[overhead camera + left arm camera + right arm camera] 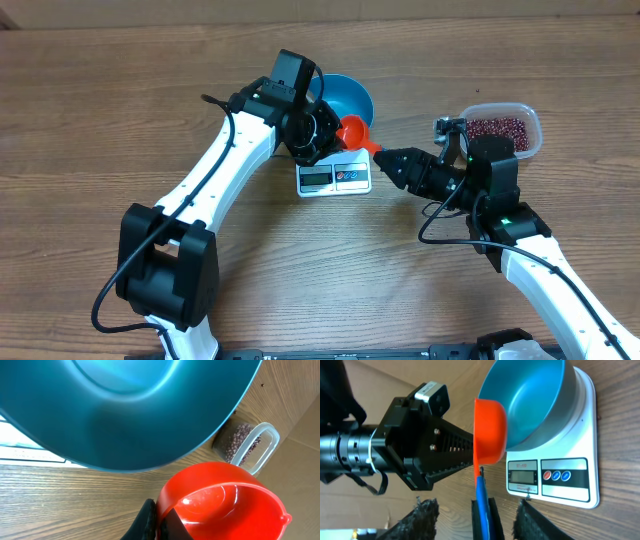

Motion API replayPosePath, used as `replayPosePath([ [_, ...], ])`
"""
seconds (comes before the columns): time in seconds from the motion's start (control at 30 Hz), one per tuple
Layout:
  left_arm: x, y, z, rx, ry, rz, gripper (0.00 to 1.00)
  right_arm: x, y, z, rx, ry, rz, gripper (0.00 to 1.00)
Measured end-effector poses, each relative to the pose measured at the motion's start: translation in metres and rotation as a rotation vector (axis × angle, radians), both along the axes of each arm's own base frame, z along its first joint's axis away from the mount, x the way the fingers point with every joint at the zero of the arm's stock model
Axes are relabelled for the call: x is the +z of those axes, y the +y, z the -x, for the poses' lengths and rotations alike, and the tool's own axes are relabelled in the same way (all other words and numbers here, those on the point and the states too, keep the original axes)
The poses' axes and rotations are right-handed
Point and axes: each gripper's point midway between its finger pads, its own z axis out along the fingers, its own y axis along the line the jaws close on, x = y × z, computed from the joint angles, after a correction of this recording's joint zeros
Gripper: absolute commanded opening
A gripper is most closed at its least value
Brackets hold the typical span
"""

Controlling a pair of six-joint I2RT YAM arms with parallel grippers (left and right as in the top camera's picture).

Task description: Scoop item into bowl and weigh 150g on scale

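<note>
The light blue bowl (352, 95) (125, 410) (535, 400) stands on the white scale (335, 178) (585, 435), and the part of its inside that shows is bare. An empty red scoop (352, 131) (225, 510) (490, 430) hangs beside the bowl's rim. My left gripper (325, 135) (159, 522) is shut on the scoop's cup wall. The scoop's blue handle (481, 505) runs between the fingers of my right gripper (386, 158) (480, 522), whose jaws stand apart with gaps on both sides of it. The beans (497, 128) (239, 440) lie in a clear tub.
The clear plastic tub (530, 135) (265, 442) sits at the back right, just behind my right arm. Both arms reach in toward the scale from the sides. Bare wooden table (120, 90) surrounds everything.
</note>
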Motion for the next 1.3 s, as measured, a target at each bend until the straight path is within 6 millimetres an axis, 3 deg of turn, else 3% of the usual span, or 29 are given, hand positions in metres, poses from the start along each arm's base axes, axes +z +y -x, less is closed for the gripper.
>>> replayPosePath([
  [0.27, 0.002, -0.013, 0.005, -0.015, -0.004, 0.009, 0.04, 0.0, 0.0, 0.0, 0.002, -0.002, 0.002, 0.32],
  [0.37, 0.002, -0.016, 0.007, -0.023, -0.004, 0.009, 0.04, 0.0, 0.0, 0.0, -0.002, 0.0, 0.002, 0.18],
  [0.53, 0.002, -0.016, 0.007, -0.022, -0.002, 0.01, 0.04, -0.001, -0.001, -0.001, -0.007, 0.0, 0.007, 0.05],
  [0.93, 0.002, -0.016, 0.007, -0.021, -0.002, 0.01, 0.04, -0.002, -0.002, -0.002, -0.011, 0.0, 0.009, 0.03],
  [0.97, 0.002, -0.016, 0.007, -0.022, -0.002, 0.01, 0.1, -0.002, -0.002, -0.001, -0.011, 0.0, 0.009, 0.04],
  [1.0, 0.002, -0.016, 0.007, -0.023, -0.003, 0.01, 0.42, -0.002, -0.002, -0.001, -0.011, 0.0, 0.009, 0.04],
  [1.03, 0.002, -0.016, 0.007, -0.023, -0.004, 0.009, 0.8, -0.002, -0.002, -0.001, -0.011, 0.0, 0.009, 0.04],
  [1.07, 0.002, -0.016, 0.007, -0.019, -0.001, 0.01, 1.0, -0.002, -0.002, -0.001, -0.011, 0.0, 0.009, 0.04],
  [1.3, 0.001, -0.015, 0.006, -0.013, 0.001, 0.009, 1.0, -0.002, -0.002, -0.001, -0.011, 0.001, 0.009, 0.04],
])
